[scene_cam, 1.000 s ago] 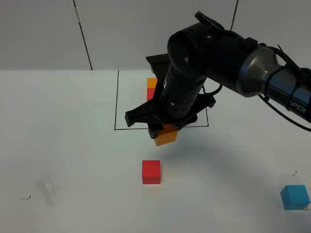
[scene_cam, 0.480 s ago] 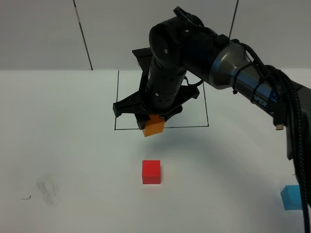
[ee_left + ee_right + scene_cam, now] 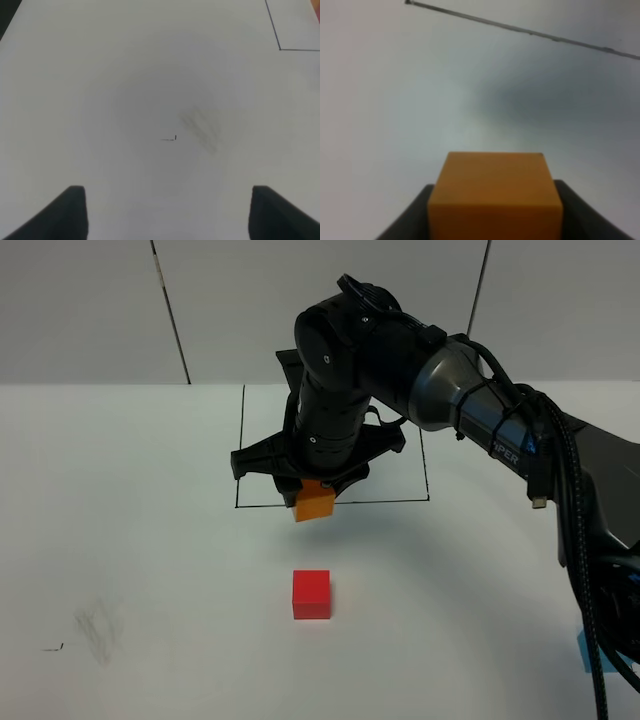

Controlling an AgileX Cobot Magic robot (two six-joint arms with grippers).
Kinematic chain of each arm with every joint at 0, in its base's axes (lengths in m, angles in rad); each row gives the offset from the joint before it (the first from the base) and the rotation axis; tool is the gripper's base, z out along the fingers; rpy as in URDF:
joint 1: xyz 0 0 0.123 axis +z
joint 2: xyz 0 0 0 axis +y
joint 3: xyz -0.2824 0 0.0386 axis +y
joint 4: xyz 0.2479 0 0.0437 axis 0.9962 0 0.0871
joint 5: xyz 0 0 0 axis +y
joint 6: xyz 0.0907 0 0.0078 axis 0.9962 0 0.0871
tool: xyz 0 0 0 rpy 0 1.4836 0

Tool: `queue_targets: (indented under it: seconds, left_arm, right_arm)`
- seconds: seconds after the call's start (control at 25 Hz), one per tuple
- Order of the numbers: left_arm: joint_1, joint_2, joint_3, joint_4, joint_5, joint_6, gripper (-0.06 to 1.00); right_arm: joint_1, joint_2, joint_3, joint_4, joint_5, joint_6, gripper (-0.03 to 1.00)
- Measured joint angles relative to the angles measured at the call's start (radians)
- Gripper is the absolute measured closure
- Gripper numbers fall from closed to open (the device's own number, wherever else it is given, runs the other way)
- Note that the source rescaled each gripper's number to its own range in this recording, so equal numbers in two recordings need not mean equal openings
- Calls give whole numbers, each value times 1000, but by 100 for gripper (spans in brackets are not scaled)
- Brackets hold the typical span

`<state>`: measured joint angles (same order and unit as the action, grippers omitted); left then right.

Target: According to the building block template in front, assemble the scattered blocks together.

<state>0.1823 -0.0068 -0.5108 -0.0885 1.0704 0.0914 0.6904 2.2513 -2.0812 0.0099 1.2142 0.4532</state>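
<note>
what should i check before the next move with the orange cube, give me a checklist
1. Right end effector shut on orange cube: ok.
2. Orange cube lifted off the table: ok.
3. Red cube free, nothing touching it: ok.
4. Template cubes in sight inside the black frame: not ok, the right arm hides them.
5. Blue cube position: cannot tell, cables cover most of it.
6. Left end effector open, holding nothing: ok.
</note>
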Motion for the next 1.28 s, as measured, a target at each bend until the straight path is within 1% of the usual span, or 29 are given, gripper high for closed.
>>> queue_targets:
  seconds: [0.56,0.96,1.08,1.28]
  left_arm:
    - [0,0,0,0,0,0,34]
    - [0,0,0,0,0,-2,34]
    - [0,0,0,0,0,-1,34]
    - [0,0,0,0,0,-1,34]
  right_arm:
    - [0,2,0,-36,-2,80,96]
    - [-17,5,0,-38,-10,80,96]
    - [-19,33,-1,-10,-10,65,96]
    - [-19,109,-1,9,-14,38,96]
